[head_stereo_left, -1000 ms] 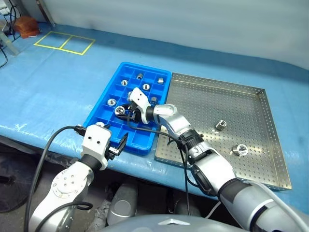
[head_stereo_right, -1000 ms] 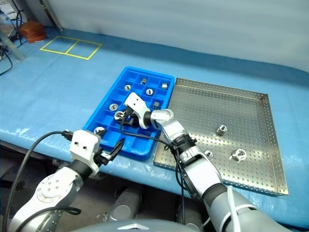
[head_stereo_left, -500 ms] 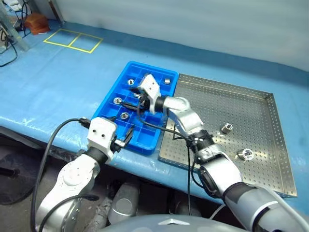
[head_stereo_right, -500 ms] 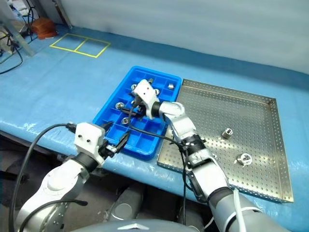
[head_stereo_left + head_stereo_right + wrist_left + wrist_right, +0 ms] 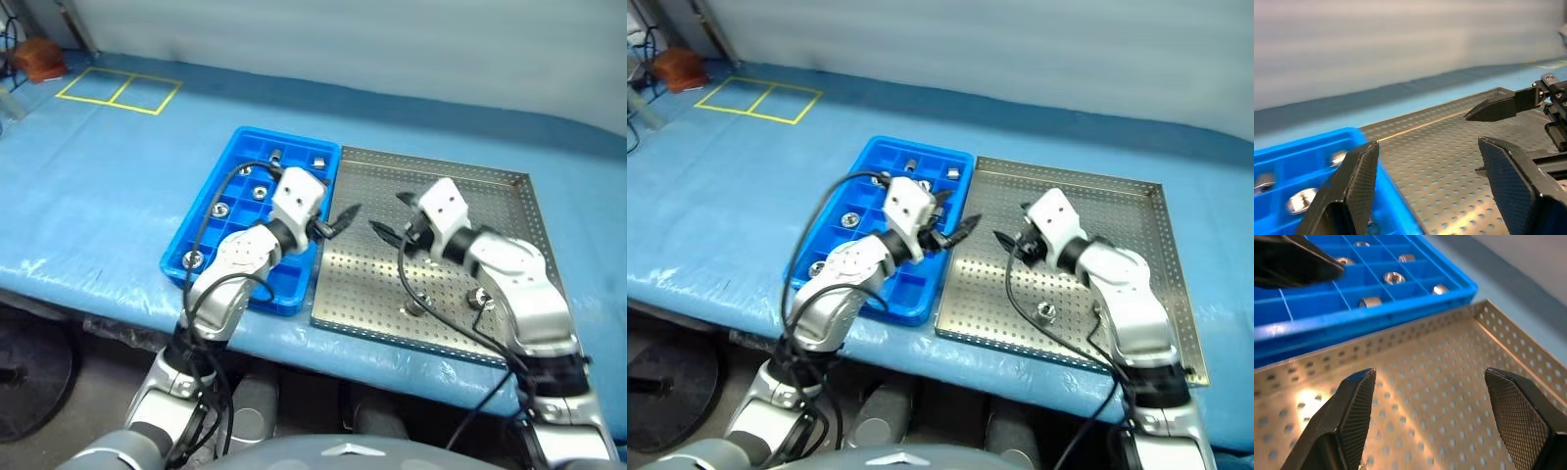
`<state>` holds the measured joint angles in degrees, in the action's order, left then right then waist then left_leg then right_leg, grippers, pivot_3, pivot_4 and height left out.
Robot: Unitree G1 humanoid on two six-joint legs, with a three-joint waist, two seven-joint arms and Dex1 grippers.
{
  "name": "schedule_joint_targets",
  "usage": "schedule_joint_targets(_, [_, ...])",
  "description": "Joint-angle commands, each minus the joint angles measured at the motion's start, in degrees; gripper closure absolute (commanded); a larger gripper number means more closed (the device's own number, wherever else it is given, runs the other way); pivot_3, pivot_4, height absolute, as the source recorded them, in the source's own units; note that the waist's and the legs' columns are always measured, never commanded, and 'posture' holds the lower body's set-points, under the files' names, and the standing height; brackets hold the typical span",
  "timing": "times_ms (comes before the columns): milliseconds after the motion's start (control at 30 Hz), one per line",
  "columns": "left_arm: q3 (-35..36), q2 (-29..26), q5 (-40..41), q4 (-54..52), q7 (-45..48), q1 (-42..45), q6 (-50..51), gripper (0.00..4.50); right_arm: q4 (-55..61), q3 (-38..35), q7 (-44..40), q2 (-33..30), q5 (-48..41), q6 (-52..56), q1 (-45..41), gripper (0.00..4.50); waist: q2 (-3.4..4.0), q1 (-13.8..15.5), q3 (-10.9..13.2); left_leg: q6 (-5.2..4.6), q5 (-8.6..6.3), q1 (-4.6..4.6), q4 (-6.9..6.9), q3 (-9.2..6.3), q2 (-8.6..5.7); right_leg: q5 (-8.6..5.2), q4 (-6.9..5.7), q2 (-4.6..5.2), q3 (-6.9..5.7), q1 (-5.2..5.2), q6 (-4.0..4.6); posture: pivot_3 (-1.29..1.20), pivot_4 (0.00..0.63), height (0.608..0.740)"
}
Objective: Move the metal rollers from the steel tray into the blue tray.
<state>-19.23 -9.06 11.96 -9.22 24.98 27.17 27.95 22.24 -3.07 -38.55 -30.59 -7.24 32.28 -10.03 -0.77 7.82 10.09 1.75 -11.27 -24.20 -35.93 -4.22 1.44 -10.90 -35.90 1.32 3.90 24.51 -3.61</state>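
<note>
The blue tray (image 5: 284,286) lies left of the steel tray (image 5: 367,284), edge to edge. Several metal rollers (image 5: 221,209) sit in the blue tray's compartments, seen closer as rollers (image 5: 1392,277). One roller (image 5: 416,306) lies on the steel tray's perforated floor near its front, and another (image 5: 481,299) shows beside my right forearm. My left gripper (image 5: 338,220) hovers open and empty over the seam between the trays. Facing it, my right gripper (image 5: 392,215) hangs open and empty above the steel tray's left half. The wrist views show bare steel floor (image 5: 1449,362) between open fingers.
Both trays rest on a table under a blue cover (image 5: 98,196), near its front edge. Yellow tape squares (image 5: 118,90) mark the cover at the far left. Black cables (image 5: 421,294) trail from both wrists across the trays.
My right gripper let go of a roller in the blue tray, opened and swung right over the steel tray. My left gripper rose from the table's front edge to the seam between the trays.
</note>
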Motion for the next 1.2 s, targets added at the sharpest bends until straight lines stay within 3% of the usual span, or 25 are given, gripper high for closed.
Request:
schedule_joint_targets(33, [-2.86,0.84,-0.22,4.01,5.84,2.62,-2.86,0.94,6.69,-3.88,2.11,-1.33,-1.09,2.7,4.46,0.77,0.03,-2.61,-0.02,-0.03,-0.02,-0.01,-0.02,0.06,-0.02,0.0,0.0,0.04,0.04,0.0,-0.01,0.0,0.15,0.74])
schedule_joint_targets(200, [-5.25,1.84,-0.6,9.58,11.43,4.64,-4.62,0.94,10.88,-7.95,5.18,-0.57,-2.35,5.26,10.99,0.77,0.07,-8.09,-0.04,-0.07,-0.03,0.14,-0.1,0.13,-0.02,0.03,-0.11,0.07,0.08,-0.05,-0.1,-0.05,0.15,0.74])
schedule_joint_targets(433, [-7.68,3.64,-3.91,17.21,14.52,6.2,-7.13,0.94,13.18,-9.02,6.76,-0.59,-4.13,5.68,15.37,0.77,0.13,-11.57,-0.07,-0.18,0.04,0.47,-0.11,0.18,-0.03,0.05,-0.23,0.06,0.17,-0.29,-0.14,-0.07,0.15,0.74])
schedule_joint_targets(633, [-9.76,5.13,-6.86,23.07,15.55,5.27,-8.2,0.94,13.87,-8.02,8.28,-0.76,-4.97,6.31,15.11,0.77,0.17,-11.71,-0.1,-0.19,0.04,0.46,-0.11,0.25,-0.06,0.08,-0.24,0.06,0.3,-0.27,-0.19,-0.07,0.15,0.74])
schedule_joint_targets(1200, [-12.09,7.59,-11.1,27.24,16.75,3.39,-8.85,0.94,13.83,-6.26,9.22,-1.31,-5.53,6.37,14.31,0.77,0.17,-11.75,-0.1,-0.19,0.04,0.46,-0.11,0.26,-0.08,0.1,-0.24,0.06,0.34,-0.26,-0.21,-0.06,0.15,0.74])
